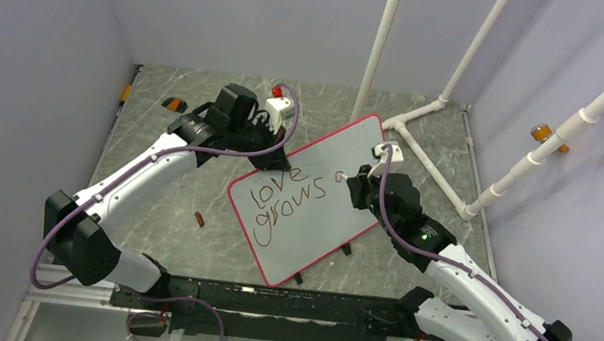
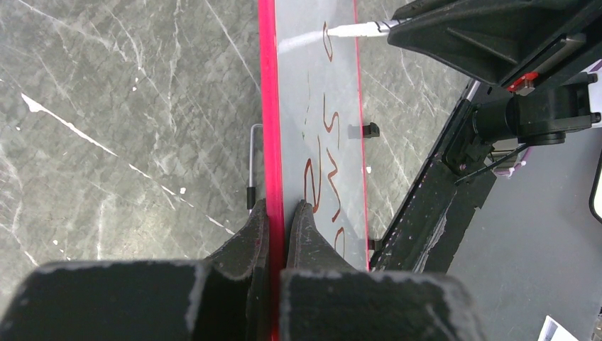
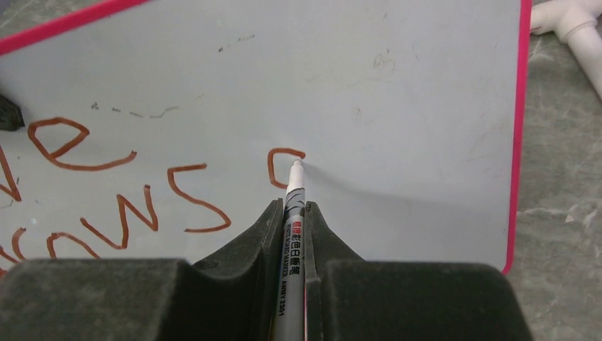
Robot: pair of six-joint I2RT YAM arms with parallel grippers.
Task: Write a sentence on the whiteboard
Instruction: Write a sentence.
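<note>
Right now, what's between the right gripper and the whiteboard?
A marker, held in the right gripper, tip on the whiteboard. Right wrist view shows it.

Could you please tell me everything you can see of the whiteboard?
The whiteboard is a white rectangle with rounded corners and a thin red-pink frame, set askew on the table. Dark red writing reads "love grows" plus a begun letter. The left gripper clamps its frame; the right gripper's marker tip touches its face.

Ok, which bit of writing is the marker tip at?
The lone hook-shaped stroke right of "grows". Unlike "love" and "grows" it is a single mark, with the right gripper's marker tip at its end.
</note>
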